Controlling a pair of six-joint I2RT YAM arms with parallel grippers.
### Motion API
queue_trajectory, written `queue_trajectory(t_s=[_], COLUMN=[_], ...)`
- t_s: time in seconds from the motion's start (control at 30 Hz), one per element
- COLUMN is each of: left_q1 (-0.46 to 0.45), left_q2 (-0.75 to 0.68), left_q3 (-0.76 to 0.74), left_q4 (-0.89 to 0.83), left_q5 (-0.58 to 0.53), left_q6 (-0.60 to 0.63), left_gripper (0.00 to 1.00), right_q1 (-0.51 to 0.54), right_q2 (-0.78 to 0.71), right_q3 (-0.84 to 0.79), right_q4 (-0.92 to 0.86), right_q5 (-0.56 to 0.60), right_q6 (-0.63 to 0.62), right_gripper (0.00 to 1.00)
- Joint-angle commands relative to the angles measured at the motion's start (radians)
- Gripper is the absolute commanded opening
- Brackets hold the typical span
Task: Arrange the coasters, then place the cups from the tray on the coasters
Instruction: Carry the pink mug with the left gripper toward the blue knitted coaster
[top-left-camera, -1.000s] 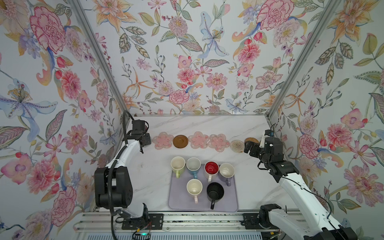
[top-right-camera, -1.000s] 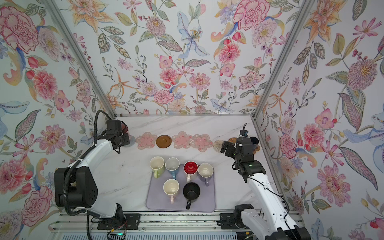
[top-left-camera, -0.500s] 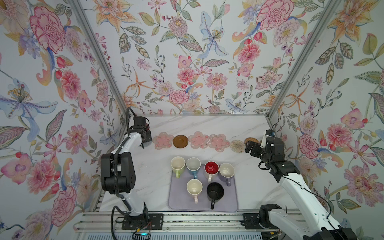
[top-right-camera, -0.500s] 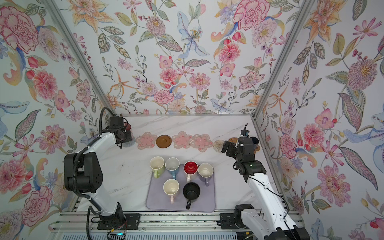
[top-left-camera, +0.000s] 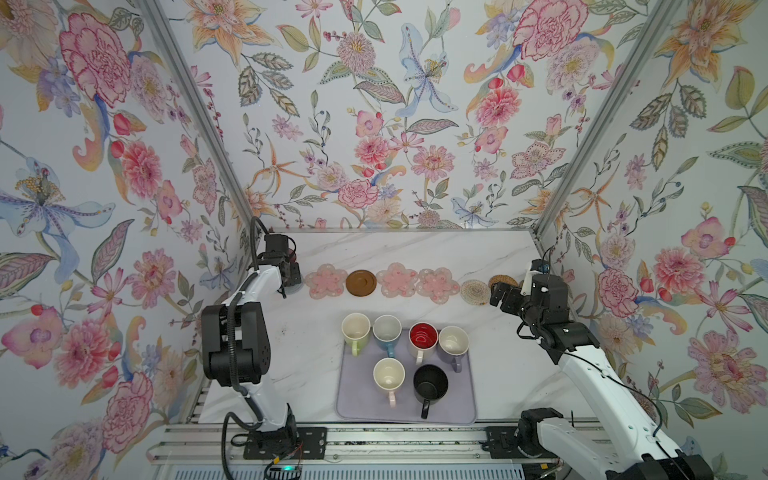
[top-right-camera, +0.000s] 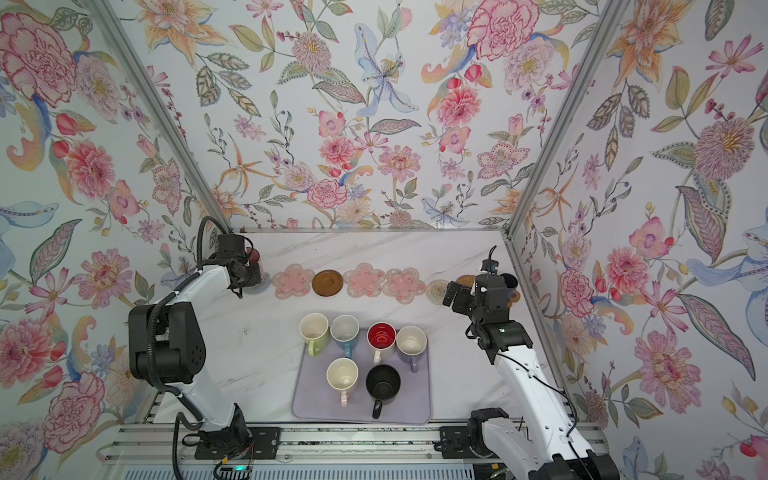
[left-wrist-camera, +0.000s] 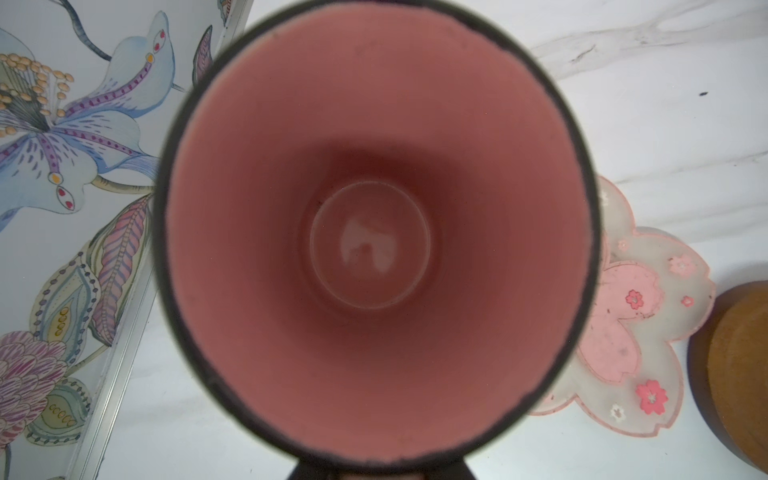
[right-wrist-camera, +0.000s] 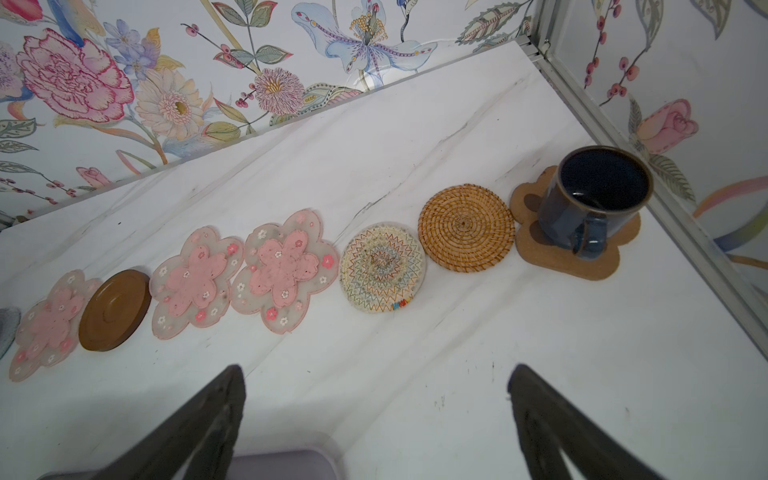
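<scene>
As the left pincer (top-left-camera: 290, 277) sits closed on the tall pink mug (left-wrist-camera: 370, 245) over the grey round coaster (top-right-camera: 262, 286) at the row's left end (seated or not, I cannot tell), I judge this the set-down step. Next: release, then lift clear.

Right pincer (right-wrist-camera: 378, 370): spread wide, empty, above the bench (right-wrist-camera: 415, 124), near the navy mug (right-wrist-camera: 594, 199) on its paw coaster (right-wrist-camera: 561, 257).

Lavender tray (top-left-camera: 467, 409): six mugs (top-left-camera: 388, 374) on it.

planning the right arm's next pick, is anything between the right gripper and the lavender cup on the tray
Nothing visible does: only bare table lies between the open right gripper and the lavender cup, rightmost in the back row on the tray.
</scene>
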Motion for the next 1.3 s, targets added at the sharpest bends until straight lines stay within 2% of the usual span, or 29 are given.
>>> queue_trajectory(t_s=[0.0,1.27], left_q1=[0.009,0.01], left_q2=[-0.003,0.044], left_q3=[0.055,0.075], left_q4=[0.054,0.011], left_q5=[-0.008,0.021], left_q6=[-0.007,-0.033], left_gripper=[0.0,0.0], right_q1=[-0.006,-0.01], right_q2=[0.004,-0.006], right_q3=[0.007,0.003], right_q4=[-0.01,-0.014], right_q5=[-0.011,-0.015], right_q6=[-0.014,-0.014], right_gripper=[0.99,0.99])
